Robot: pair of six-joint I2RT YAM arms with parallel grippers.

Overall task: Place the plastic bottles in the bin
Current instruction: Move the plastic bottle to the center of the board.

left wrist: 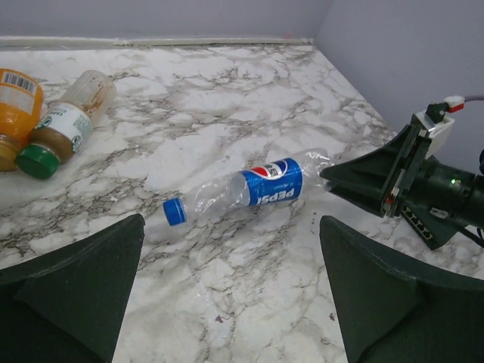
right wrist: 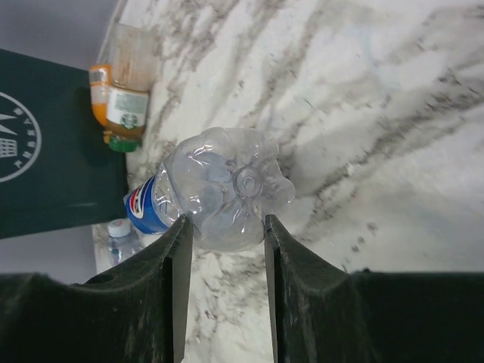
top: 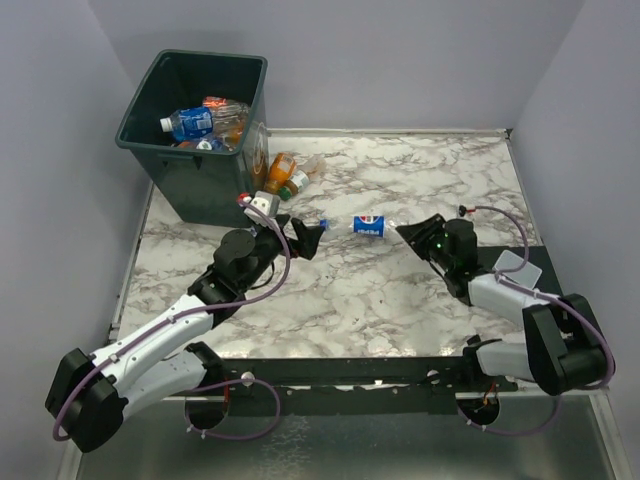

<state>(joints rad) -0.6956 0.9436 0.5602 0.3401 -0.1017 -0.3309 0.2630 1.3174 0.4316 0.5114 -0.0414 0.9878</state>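
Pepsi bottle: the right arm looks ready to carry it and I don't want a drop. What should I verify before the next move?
1. Right pincer on the Pepsi bottle: fingertips press both sides of its base, ok.
2. Grip depth: only the very end of the base is pinched, not ok.
3. Bottle lifted: ok, it is held off the marble table.
4. Left pincer open and apart from the bottle: ok.
5. Bin has room above the bottles inside: ok.
6. Clearance past the left arm toward the bin: cannot tell.
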